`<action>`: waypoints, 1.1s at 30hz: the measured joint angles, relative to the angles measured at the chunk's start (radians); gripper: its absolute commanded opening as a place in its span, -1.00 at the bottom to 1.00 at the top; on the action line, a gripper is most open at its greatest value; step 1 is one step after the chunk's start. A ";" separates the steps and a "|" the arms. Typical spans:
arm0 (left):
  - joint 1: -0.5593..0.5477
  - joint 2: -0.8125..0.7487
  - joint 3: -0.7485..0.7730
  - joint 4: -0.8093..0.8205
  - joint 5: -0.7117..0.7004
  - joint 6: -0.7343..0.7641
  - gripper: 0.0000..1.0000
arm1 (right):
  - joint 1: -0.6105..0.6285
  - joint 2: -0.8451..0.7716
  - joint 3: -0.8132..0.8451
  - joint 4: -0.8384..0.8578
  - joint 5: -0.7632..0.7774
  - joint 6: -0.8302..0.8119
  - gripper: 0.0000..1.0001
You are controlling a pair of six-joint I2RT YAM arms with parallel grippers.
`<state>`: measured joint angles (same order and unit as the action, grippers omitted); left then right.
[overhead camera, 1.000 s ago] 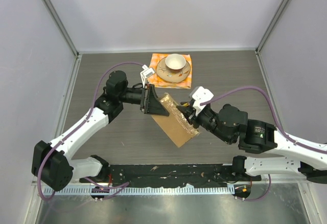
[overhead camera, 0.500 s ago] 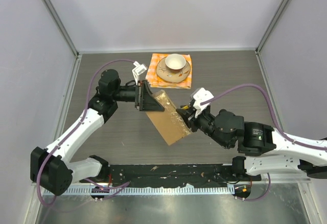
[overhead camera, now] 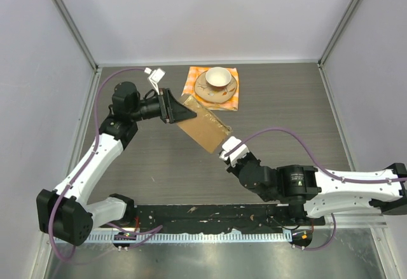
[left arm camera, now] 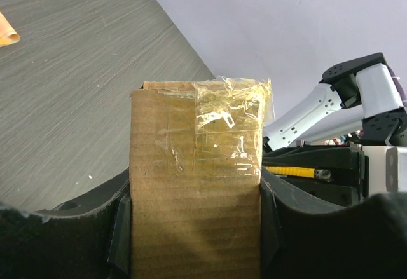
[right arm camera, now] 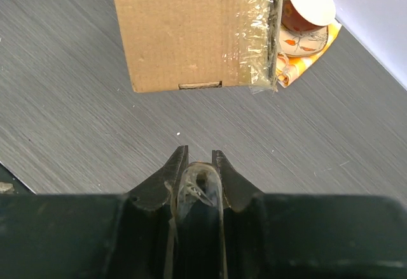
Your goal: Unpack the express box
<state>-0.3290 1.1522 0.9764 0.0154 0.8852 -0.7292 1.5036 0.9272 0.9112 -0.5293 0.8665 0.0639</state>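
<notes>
Above the surface (overhead camera: 286, 101) toward its far edge, near the orange checkered cloth (overhead camera: 193, 75), the left end effector (overhead camera: 179, 110) clamps the express box (overhead camera: 202, 125) by its sides, apparently steadying it while the right end effector (right arm camera: 200, 164), apart, pinches a yellow tool.

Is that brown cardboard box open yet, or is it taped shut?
Shut: the express box shows no raised flap, and crinkled clear tape wraps one end.
</notes>
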 measured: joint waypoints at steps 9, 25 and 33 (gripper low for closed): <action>-0.001 -0.001 -0.013 0.094 0.101 -0.023 -1.00 | 0.000 -0.124 0.024 0.047 0.009 -0.046 -0.99; -0.052 0.000 -0.032 0.176 0.287 -0.027 -1.00 | 0.000 -0.029 0.152 0.465 -0.155 -0.338 -0.99; -0.055 -0.001 -0.033 0.188 0.288 -0.046 -1.00 | 0.000 -0.010 0.141 0.540 -0.167 -0.386 -0.99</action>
<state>-0.3836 1.1515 0.9436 0.2039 1.1728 -0.7750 1.5036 0.9169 1.0523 0.0105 0.6994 -0.3222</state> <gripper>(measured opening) 0.547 0.230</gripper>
